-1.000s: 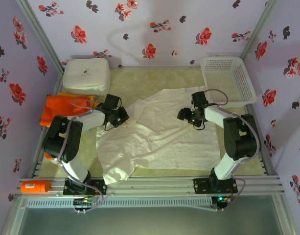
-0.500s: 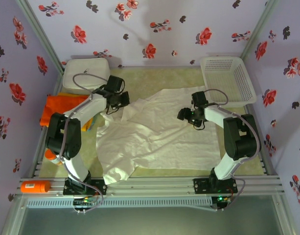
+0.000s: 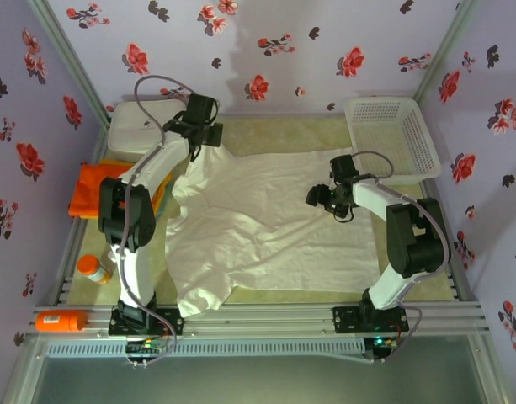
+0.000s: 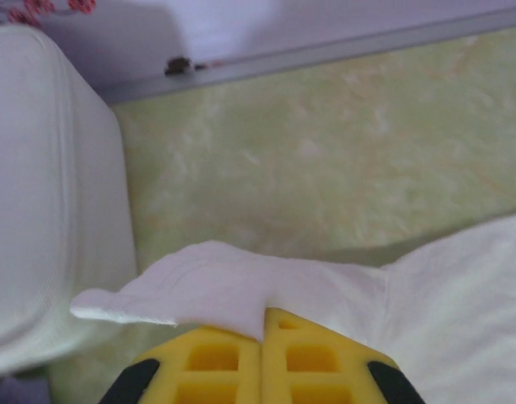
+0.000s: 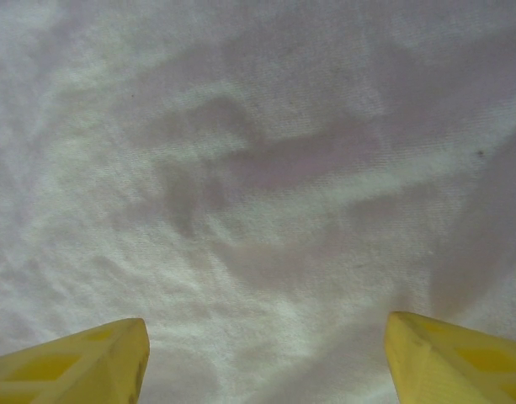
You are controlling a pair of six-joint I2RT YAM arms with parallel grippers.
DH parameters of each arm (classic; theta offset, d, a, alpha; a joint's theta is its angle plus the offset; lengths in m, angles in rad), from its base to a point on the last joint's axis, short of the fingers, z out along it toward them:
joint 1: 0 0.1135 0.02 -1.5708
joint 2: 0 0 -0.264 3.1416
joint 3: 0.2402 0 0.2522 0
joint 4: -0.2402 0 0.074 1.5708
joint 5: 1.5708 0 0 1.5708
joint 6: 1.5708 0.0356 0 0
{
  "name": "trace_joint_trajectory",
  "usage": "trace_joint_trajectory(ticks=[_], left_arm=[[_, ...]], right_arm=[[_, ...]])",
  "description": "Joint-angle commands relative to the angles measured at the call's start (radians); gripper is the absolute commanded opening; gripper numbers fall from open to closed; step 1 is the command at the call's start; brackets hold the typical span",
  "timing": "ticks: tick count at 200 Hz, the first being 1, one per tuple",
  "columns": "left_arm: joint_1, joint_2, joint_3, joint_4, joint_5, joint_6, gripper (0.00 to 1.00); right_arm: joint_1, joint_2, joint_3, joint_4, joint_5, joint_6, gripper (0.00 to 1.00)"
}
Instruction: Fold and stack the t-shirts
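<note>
My left gripper (image 4: 264, 324), pressed together, pinches the far-left corner of the off-white shirt (image 3: 266, 227), just beside the box (image 3: 135, 130). My right gripper (image 3: 318, 199) hangs spread over the shirt's right side. The shirt lies across the surface (image 3: 274, 135), with the orange shirt (image 3: 93, 189) at left and the basket (image 3: 390, 135) at far right.

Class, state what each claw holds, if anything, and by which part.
The left claw pinches the off-white t-shirt by its far left corner. The right claw hangs open over it, holding nothing.
</note>
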Motion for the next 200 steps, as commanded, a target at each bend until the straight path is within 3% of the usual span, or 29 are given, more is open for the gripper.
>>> trace_joint_trajectory(ticks=[1, 19, 58, 70, 83, 93, 99, 133, 167, 192, 200], left_arm=[[0.026, 0.083, 0.103, 0.053, -0.054, 0.137, 0.0], [0.038, 0.162, 0.184, 0.103, -0.092, 0.187, 0.0], [0.049, 0.349, 0.437, 0.035, -0.205, 0.226, 0.04], [0.049, 0.395, 0.506, -0.016, -0.226, 0.237, 0.17], [0.05, 0.414, 0.524, -0.044, -0.264, 0.221, 0.46], [0.052, 0.408, 0.506, -0.045, -0.305, 0.204, 0.75], [0.055, 0.401, 0.493, -0.051, -0.317, 0.186, 0.82], [0.063, 0.322, 0.474, -0.191, -0.297, 0.068, 0.92], [0.059, 0.172, 0.384, -0.325, -0.195, -0.099, 0.93], [0.053, 0.017, 0.217, -0.367, -0.121, -0.203, 0.92], [0.048, -0.045, 0.136, -0.357, -0.088, -0.232, 0.92]], right_arm=[[0.005, -0.027, 0.022, -0.037, 0.011, -0.009, 0.74], [0.005, -0.025, 0.021, -0.042, 0.013, -0.01, 0.74], [0.005, -0.034, 0.013, -0.053, 0.011, -0.01, 0.74], [0.005, -0.04, 0.007, -0.052, 0.012, -0.007, 0.74], [0.005, -0.047, 0.002, -0.054, 0.014, -0.008, 0.74], [0.004, -0.053, -0.004, -0.056, 0.015, -0.007, 0.74], [0.004, -0.058, -0.007, -0.057, 0.013, -0.006, 0.74], [0.008, -0.139, -0.068, -0.054, 0.009, 0.014, 0.76], [0.01, -0.258, -0.139, -0.065, 0.028, 0.035, 0.82], [0.01, -0.344, -0.175, -0.106, 0.06, 0.038, 0.85], [0.01, -0.37, -0.184, -0.123, 0.073, 0.043, 0.92]])
